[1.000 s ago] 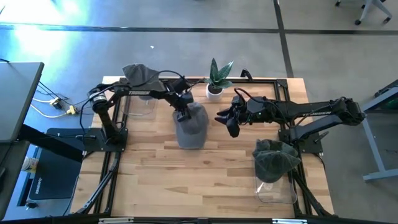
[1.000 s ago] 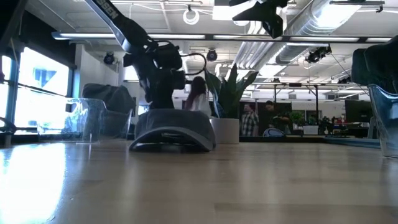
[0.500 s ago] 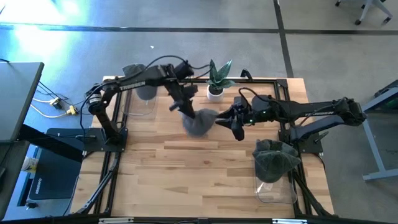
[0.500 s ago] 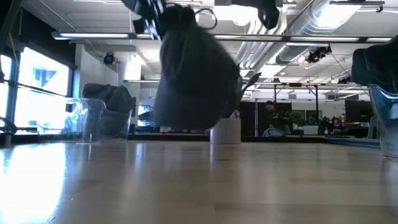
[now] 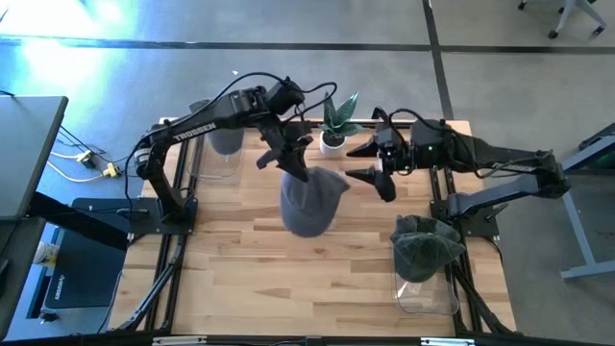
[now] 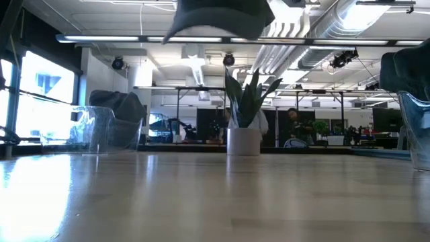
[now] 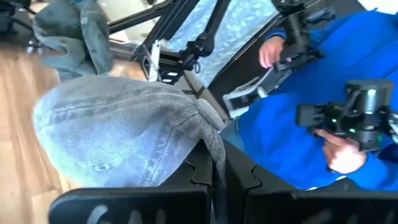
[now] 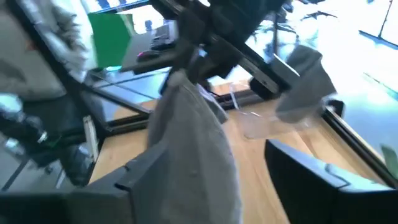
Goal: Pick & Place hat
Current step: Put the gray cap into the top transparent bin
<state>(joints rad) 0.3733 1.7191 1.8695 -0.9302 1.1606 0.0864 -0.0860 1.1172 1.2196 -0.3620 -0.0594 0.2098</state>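
Note:
A grey hat (image 5: 309, 202) hangs from my left gripper (image 5: 293, 159) high above the middle of the table. In the low view only its lower part (image 6: 218, 17) shows at the picture's top. My left gripper is shut on the hat's edge. My right gripper (image 5: 366, 161) is open, to the hat's right and at about the same height. In the right wrist view the hat (image 8: 199, 143) hangs ahead of my right gripper's spread fingers (image 8: 311, 174), apart from them. My left gripper pinches a fold of the hat's edge (image 7: 214, 146) between its two fingers, coming from above and from the table's far left. The hat (image 7: 124, 137) hangs below the fingers, lifted clear of the table, its crown bulging toward the near side.
A potted plant (image 5: 332, 135) stands at the far edge. A clear bin with a grey hat (image 5: 219, 130) is at the far left. Another clear bin with a dark hat (image 5: 423, 255) is at the near right. A person in blue (image 7: 323, 93) shows beyond the table.
My left gripper has gone up with the hat, which lay crown-up on the table a second ago. The hat is now lifted clear and hangs high above the table. My right gripper has moved a little toward the far right.

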